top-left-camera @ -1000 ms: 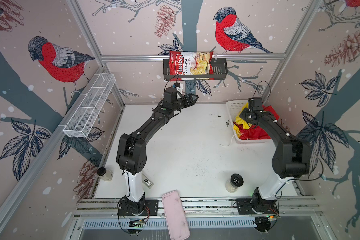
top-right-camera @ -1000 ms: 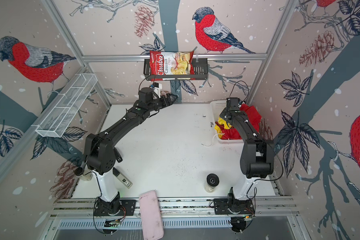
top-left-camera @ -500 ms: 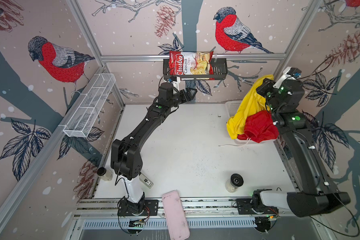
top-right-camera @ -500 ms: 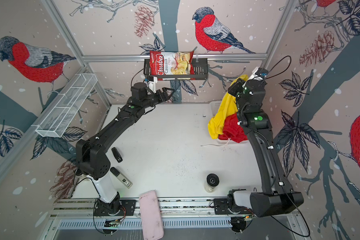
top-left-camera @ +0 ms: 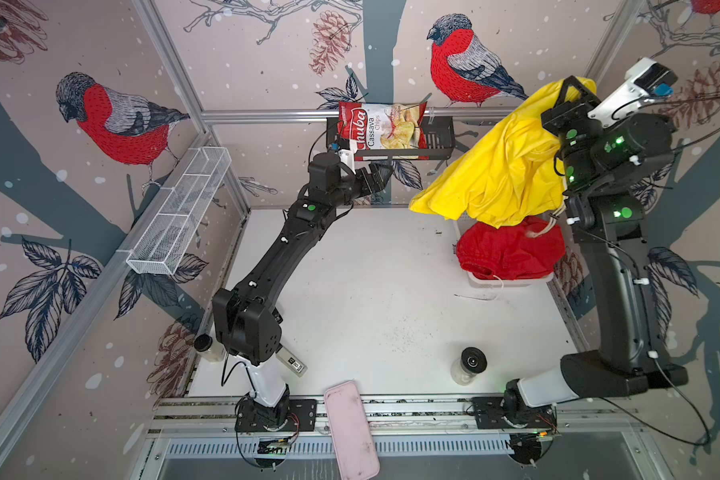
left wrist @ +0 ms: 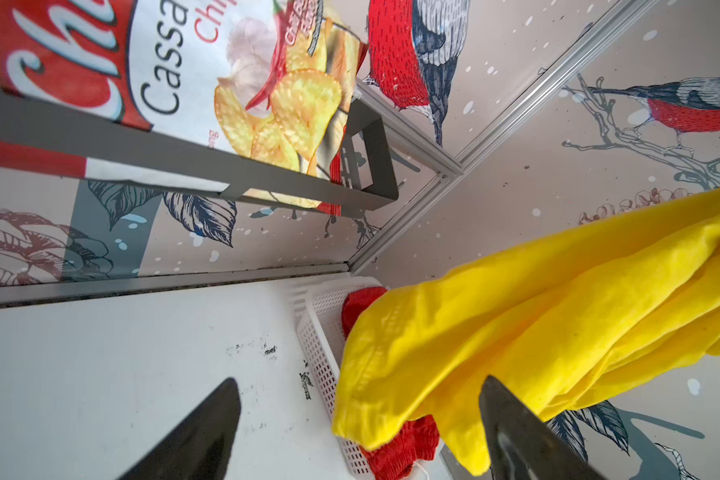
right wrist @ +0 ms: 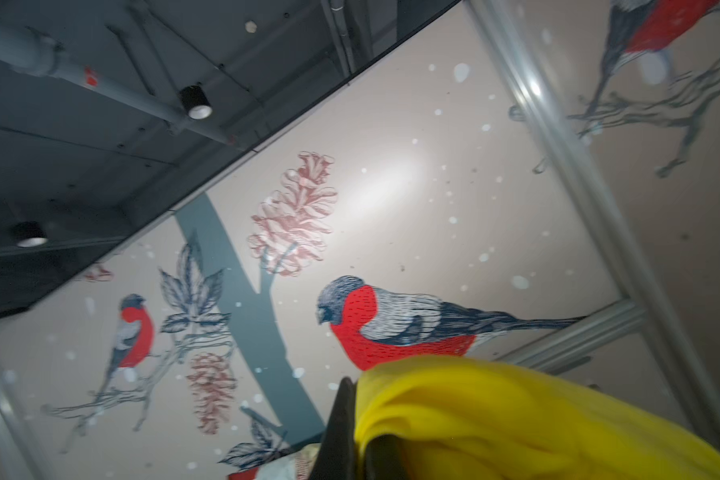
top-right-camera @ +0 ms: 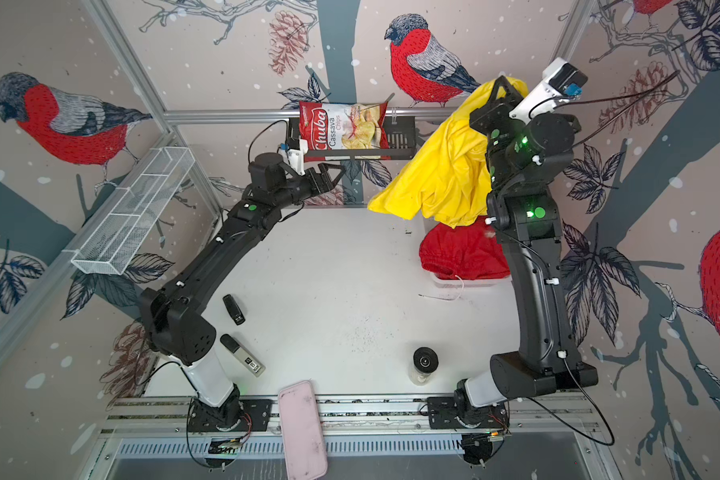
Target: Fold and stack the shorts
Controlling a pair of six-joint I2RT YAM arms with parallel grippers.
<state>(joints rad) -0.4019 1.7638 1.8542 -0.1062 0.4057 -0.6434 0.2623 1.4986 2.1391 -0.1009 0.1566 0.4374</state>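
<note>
The yellow shorts hang bunched in the air at the back right. My right gripper is raised high and shut on their top edge; in the right wrist view the yellow fabric is pinched in the gripper. The red shorts lie crumpled in a white basket below. My left gripper is open and empty under the back shelf. Through its fingers I see the yellow hem and red shorts.
A chips bag sits in a black shelf on the back wall. A wire basket hangs on the left wall. On the table stand a black-lidded jar, a remote and a small black device. A pink case lies at the front rail.
My right arm has risen from the basket and pulled the yellow shorts up and clear of the red shorts, which stay in the basket. My left arm rose slightly toward the shelf.
</note>
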